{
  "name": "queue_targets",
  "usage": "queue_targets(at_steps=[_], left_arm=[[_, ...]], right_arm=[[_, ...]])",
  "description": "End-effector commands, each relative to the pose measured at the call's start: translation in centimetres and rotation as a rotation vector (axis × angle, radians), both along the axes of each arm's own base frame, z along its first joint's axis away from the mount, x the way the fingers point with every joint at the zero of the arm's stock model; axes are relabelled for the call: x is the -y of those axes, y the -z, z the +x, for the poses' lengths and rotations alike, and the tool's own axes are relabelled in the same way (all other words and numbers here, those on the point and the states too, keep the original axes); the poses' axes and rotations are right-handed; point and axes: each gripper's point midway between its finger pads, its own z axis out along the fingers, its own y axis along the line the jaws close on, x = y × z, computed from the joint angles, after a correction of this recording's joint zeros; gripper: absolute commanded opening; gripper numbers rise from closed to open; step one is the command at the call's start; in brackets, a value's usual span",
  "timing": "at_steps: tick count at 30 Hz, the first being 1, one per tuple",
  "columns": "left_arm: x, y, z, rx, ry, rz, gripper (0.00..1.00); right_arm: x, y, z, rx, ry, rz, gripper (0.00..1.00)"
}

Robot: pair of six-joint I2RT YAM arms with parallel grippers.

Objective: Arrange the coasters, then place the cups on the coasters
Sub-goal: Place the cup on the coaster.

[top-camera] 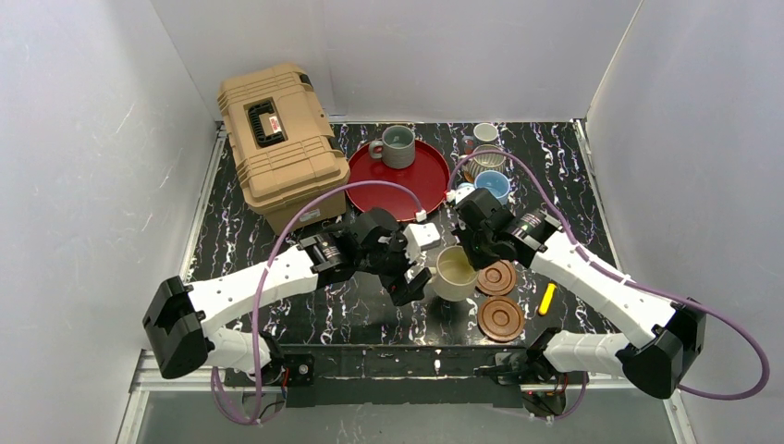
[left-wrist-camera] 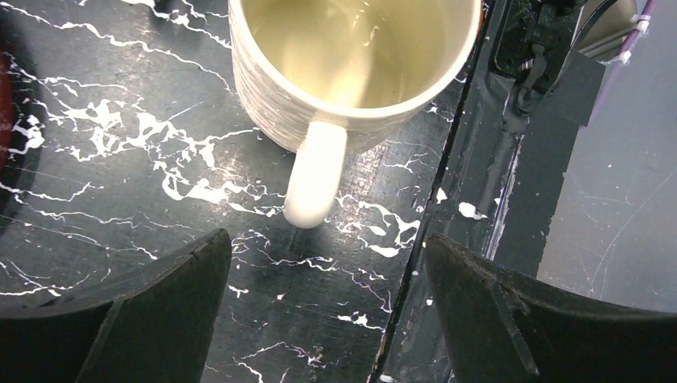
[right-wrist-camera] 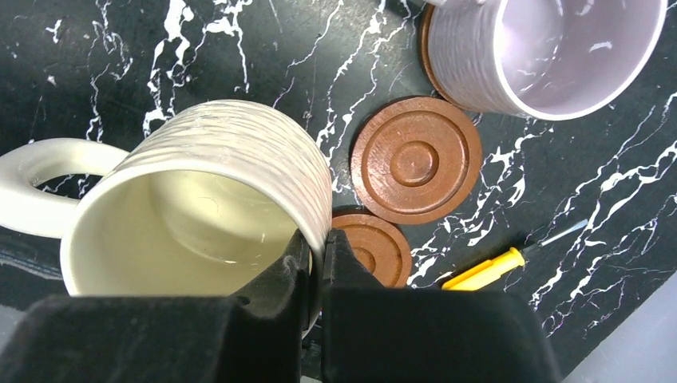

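My right gripper [right-wrist-camera: 319, 239] [top-camera: 470, 252] is shut on the rim of the cream-yellow cup [right-wrist-camera: 199, 207] [top-camera: 453, 273], one finger inside and one outside. My left gripper [left-wrist-camera: 326, 238] [top-camera: 416, 277] stands open just short of the cup's handle [left-wrist-camera: 315, 175], not touching it. Right of the cup lie two dark brown ringed coasters [top-camera: 496, 277] [top-camera: 502, 317]. In the right wrist view a lilac cup [right-wrist-camera: 551, 52] sits on a third brown coaster [right-wrist-camera: 431, 56]. At the back a grey-green cup [top-camera: 398, 146] stands on the red tray, with white [top-camera: 485, 135], ribbed grey [top-camera: 488, 159] and light blue [top-camera: 493, 185] cups nearby.
A tan toolbox [top-camera: 282, 139] fills the back left. The round red tray [top-camera: 411, 190] lies behind the grippers. A yellow-handled tool [top-camera: 546, 298] rests right of the coasters. The table's near edge [left-wrist-camera: 479, 159] runs close beside the cream-yellow cup.
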Motion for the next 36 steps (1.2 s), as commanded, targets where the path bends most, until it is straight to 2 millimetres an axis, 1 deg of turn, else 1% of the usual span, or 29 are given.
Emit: queue_targets(at_steps=[1, 4, 5, 8, 9, 11, 12, 14, 16, 19, 21, 22, 25, 29, 30, 32, 36], left_arm=[[0.7, -0.1, -0.3, -0.029, 0.020, -0.016, 0.87], [0.7, 0.5, 0.1, -0.028, 0.009, 0.003, 0.76], [0.7, 0.7, 0.2, -0.027, 0.005, 0.011, 0.71], [0.8, 0.9, 0.3, -0.024, 0.002, 0.013, 0.62], [0.8, 0.9, 0.3, -0.027, 0.005, 0.010, 0.58], [0.9, 0.8, 0.2, -0.032, 0.009, 0.002, 0.49], [1.0, 0.7, 0.0, -0.038, 0.013, -0.004, 0.41], [1.2, 0.4, -0.4, -0.052, 0.026, -0.025, 0.31], [1.6, 0.0, -0.7, -0.065, 0.037, -0.056, 0.28], [1.9, -0.4, -1.2, -0.084, 0.048, -0.083, 0.32], [2.0, -0.3, -1.3, -0.089, 0.052, -0.083, 0.30], [2.0, -0.2, -1.3, -0.090, 0.053, -0.082, 0.26], [2.1, -0.4, -1.4, -0.088, 0.058, -0.089, 0.00], [1.8, -0.8, -0.7, -0.036, 0.022, -0.111, 0.00], [1.6, -0.9, -0.4, -0.020, 0.009, -0.114, 0.00], [1.3, -0.9, 0.0, 0.003, -0.016, -0.115, 0.00], [1.0, -0.6, 0.5, 0.023, -0.045, -0.097, 0.00]], right_arm=[[-1.8, -3.0, 0.0, 0.044, -0.050, 0.125, 0.01], [-2.2, -3.2, -0.3, 0.036, -0.069, 0.145, 0.01], [-2.3, -3.3, -0.4, 0.035, -0.074, 0.152, 0.01], [-2.6, -3.5, -0.6, 0.032, -0.089, 0.175, 0.01], [-2.7, -3.6, -0.7, 0.031, -0.093, 0.183, 0.01], [-2.8, -3.6, -0.9, 0.027, -0.101, 0.192, 0.01], [-2.8, -3.5, -0.9, 0.022, -0.104, 0.191, 0.01], [-2.8, -3.3, -1.1, 0.016, -0.106, 0.189, 0.01], [-2.8, -3.2, -1.2, 0.009, -0.109, 0.191, 0.01], [-3.1, -3.1, -1.3, 0.003, -0.116, 0.201, 0.01], [-3.2, -3.2, -1.3, 0.004, -0.119, 0.208, 0.01], [-3.2, -3.2, -1.3, 0.003, -0.119, 0.212, 0.01], [-3.5, -3.3, -1.4, 0.000, -0.123, 0.228, 0.01], [-3.8, -3.0, -1.6, -0.021, -0.104, 0.244, 0.01], [-3.7, -2.8, -1.8, -0.030, -0.097, 0.244, 0.05], [-3.6, -2.4, -1.9, -0.048, -0.076, 0.242, 0.20], [-3.4, -1.1, -2.5, -0.098, -0.026, 0.235, 0.46]])
